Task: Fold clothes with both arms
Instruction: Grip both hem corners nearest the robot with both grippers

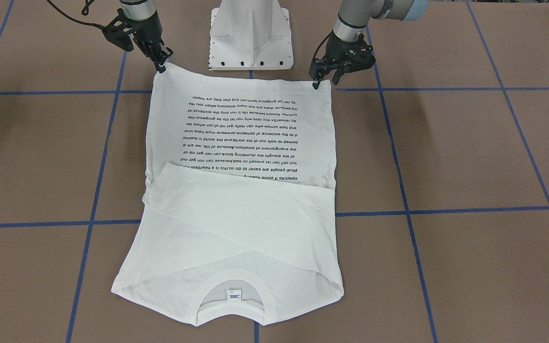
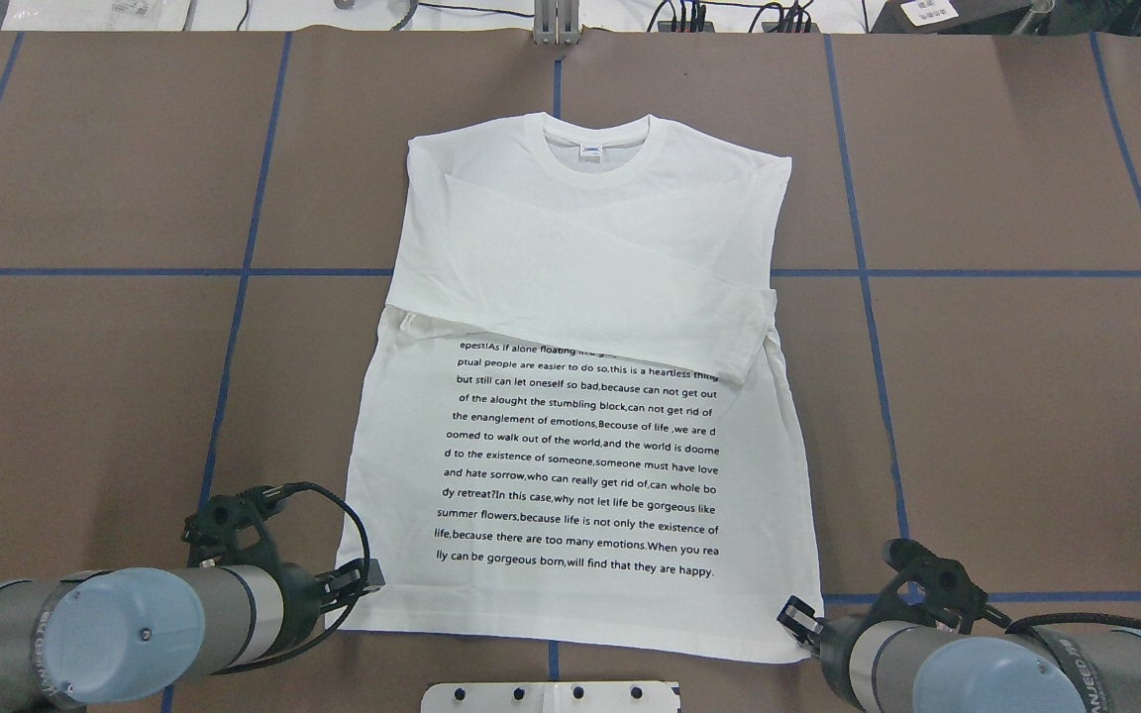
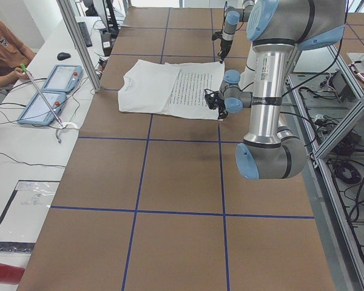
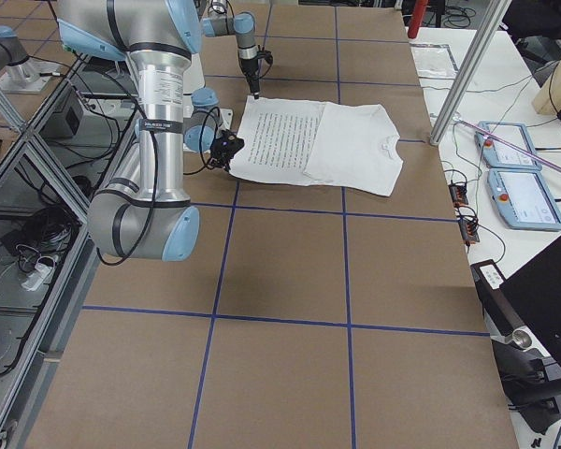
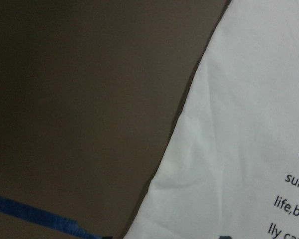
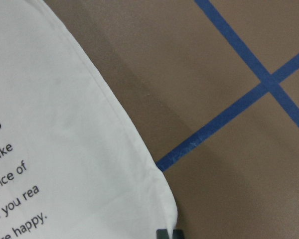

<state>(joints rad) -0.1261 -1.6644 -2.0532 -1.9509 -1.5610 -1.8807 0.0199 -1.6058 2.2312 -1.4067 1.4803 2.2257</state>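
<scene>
Matte brown, blue-gridded table (image 1: 470, 157). A soft white cotton T-shirt (image 1: 241, 224) lies flat mid-table, sleeves crossed, black text facing up, hem toward the robot-side edge. The left gripper (image 1: 320, 82) and right gripper (image 1: 161, 65) touch the hem corners; the right one grasps, the left one is still open.

The brown desk (image 2: 85, 396) is marked into large squares by blue tape lines (image 2: 1026, 272). A white pedestal base (image 1: 250, 33) stands at the middle of one long edge. Beside the opposite edge runs a white bench (image 3: 24, 157) with two blue-framed touch panels (image 3: 62, 77) (image 3: 39, 108), a mouse (image 3: 63, 56) and a keyboard (image 3: 84, 33). A person in an orange shirt (image 3: 3, 51) sits there, a thin green-tipped rod (image 3: 42, 94) slanting over the panels. An aluminium post (image 3: 79, 42) rises between bench and desk. A black laptop (image 4: 542, 290) sits further along.
</scene>
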